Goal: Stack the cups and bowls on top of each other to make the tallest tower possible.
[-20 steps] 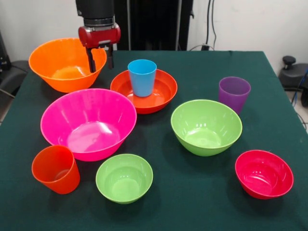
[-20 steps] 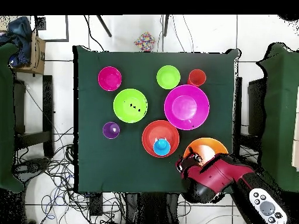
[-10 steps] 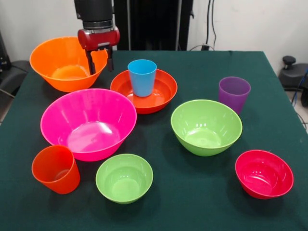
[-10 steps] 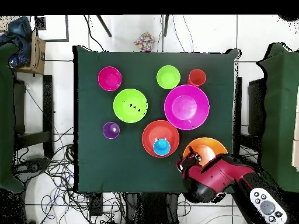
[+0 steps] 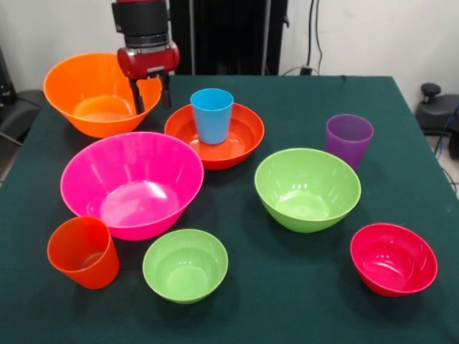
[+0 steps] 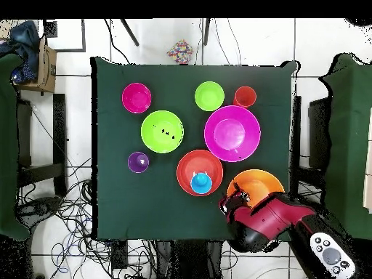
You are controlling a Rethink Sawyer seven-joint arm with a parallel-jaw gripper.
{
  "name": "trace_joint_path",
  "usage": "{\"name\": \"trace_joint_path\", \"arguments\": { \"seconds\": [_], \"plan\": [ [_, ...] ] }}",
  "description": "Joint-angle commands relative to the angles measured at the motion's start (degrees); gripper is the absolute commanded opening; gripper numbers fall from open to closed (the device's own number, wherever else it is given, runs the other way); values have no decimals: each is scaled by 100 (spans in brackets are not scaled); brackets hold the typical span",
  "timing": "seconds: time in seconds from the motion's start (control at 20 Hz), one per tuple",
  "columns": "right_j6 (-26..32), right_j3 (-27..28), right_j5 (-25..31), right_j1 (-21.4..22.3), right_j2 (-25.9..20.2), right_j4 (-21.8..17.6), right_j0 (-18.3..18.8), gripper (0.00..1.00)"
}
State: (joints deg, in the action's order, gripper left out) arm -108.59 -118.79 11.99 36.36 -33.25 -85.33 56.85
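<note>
Green cloth, bowls and cups spread out

Orange cup [image 5: 83, 252], small lime bowl [image 5: 185, 264] and crimson bowl [image 5: 393, 258] line the lower frame. Mid-frame sit the pink bowl [image 5: 131, 183] and medium lime bowl [image 5: 307, 188]. Further up, the blue cup [image 5: 211, 115] stands in the red-orange bowl [image 5: 214, 135]. Upper left, the gripper [image 5: 150, 92], fingers apart and empty, hangs at the large orange bowl's [image 5: 97, 95] rim.

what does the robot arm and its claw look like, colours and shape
The arm ends in a black cylindrical wrist with a silvery ribbed band, then a glossy red block. The claw under it has two thin, dark, straight fingers. From overhead the arm is a bulky red and black shell with a pale grey oval panel carrying round buttons.
</note>
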Motion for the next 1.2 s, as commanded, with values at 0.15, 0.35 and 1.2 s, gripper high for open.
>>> {"name": "trace_joint_path", "arguments": {
  "seconds": [0.15,0.35,1.2],
  "plan": [
    [329,572,-89,-511,435,-722,-359,100],
    [556,522,-135,-562,402,-510,-224,100],
    [1489,392,326,-476,224,158,23,0]
  ]
}}
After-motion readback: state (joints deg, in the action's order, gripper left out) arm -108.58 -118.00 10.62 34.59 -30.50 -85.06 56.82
